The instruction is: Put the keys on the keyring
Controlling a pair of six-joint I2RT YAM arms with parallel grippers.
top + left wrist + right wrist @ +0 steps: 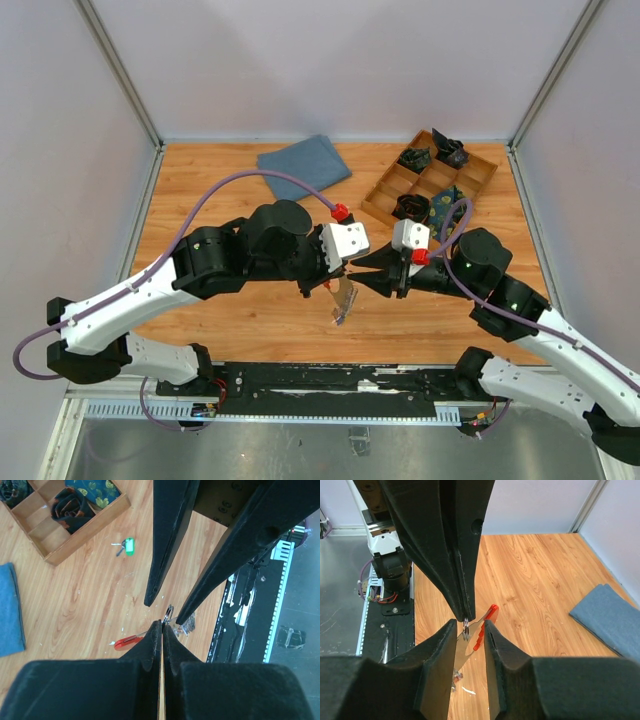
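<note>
My left gripper [335, 275] [162, 622] is shut on a small silver ring [466, 628] and holds it above the table's near middle. The red keyring [480, 635] [127, 641] [327, 285] sticks out from that ring, along a flat silver piece. Several silver keys [345, 300] [189, 626] [454, 677] hang in a bunch below. My right gripper [356, 268] [470, 630] is nearly closed. Its fingers [152, 597] stand on either side of the ring and the red keyring, tip to tip with the left gripper.
A wooden compartment tray [480, 175] [85, 535] with dark items stands at the back right. A folded blue cloth [303, 162] [610, 615] lies at the back middle. A key with a green tag [129, 546] lies on the table near the tray.
</note>
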